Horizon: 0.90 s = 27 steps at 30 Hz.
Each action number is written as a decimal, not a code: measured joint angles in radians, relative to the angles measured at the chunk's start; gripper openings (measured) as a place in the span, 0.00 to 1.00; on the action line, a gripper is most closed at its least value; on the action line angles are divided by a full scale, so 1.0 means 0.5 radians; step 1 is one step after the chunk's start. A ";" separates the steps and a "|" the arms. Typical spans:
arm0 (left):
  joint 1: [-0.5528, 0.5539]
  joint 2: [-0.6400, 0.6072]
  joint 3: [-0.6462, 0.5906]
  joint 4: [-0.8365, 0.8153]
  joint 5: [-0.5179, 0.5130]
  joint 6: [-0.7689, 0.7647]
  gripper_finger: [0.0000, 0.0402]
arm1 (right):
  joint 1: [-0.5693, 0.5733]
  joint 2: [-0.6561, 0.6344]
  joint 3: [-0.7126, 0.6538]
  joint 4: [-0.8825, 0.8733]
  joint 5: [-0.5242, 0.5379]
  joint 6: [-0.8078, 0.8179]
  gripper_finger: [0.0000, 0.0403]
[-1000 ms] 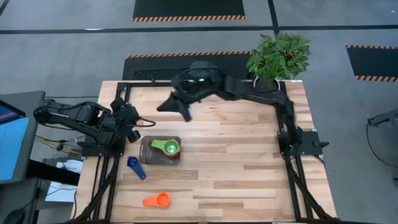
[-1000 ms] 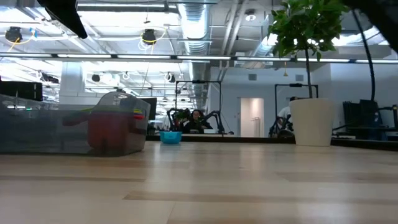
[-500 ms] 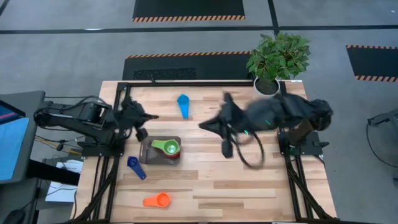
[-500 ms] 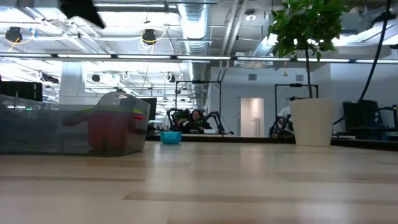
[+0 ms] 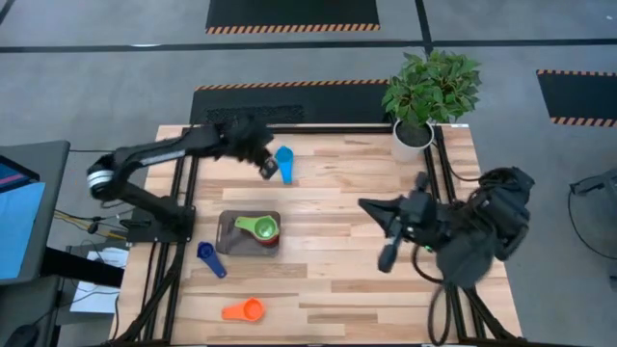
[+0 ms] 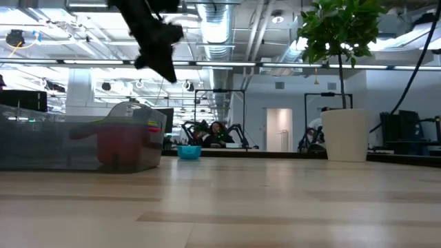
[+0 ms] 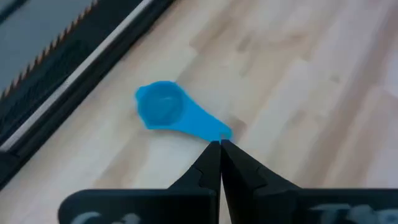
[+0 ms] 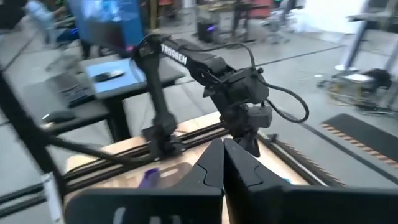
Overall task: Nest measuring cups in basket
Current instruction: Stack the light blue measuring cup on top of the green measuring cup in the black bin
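above one light blue cup [image 5: 283, 161] hangs the closed left hand [image 5: 267, 170]; right hand [image 5: 386, 258] closed.

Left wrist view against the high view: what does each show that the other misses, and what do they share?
Only the left wrist view shows the left claw close up: fingers pressed shut, tips just short of the light blue cup's handle end. Only the high view shows the basket with the green cup on top, the dark blue cup and orange cup loose on the table, the plant, and the right claw pulled back on the right. Both show the light blue cup lying near the table's far edge and the left claw beside it.
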 joint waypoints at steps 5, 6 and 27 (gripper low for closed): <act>0.248 0.332 0.231 -0.112 0.008 0.037 0.00 | 0.189 0.000 0.000 -0.392 0.309 0.451 0.01; 0.273 0.401 0.282 -0.136 0.024 0.038 0.00 | 0.214 0.000 0.000 -0.480 0.338 0.550 0.02; 0.401 1.143 0.753 -0.520 -0.086 -0.121 0.00 | 0.278 0.004 -0.037 -0.961 0.284 1.130 0.03</act>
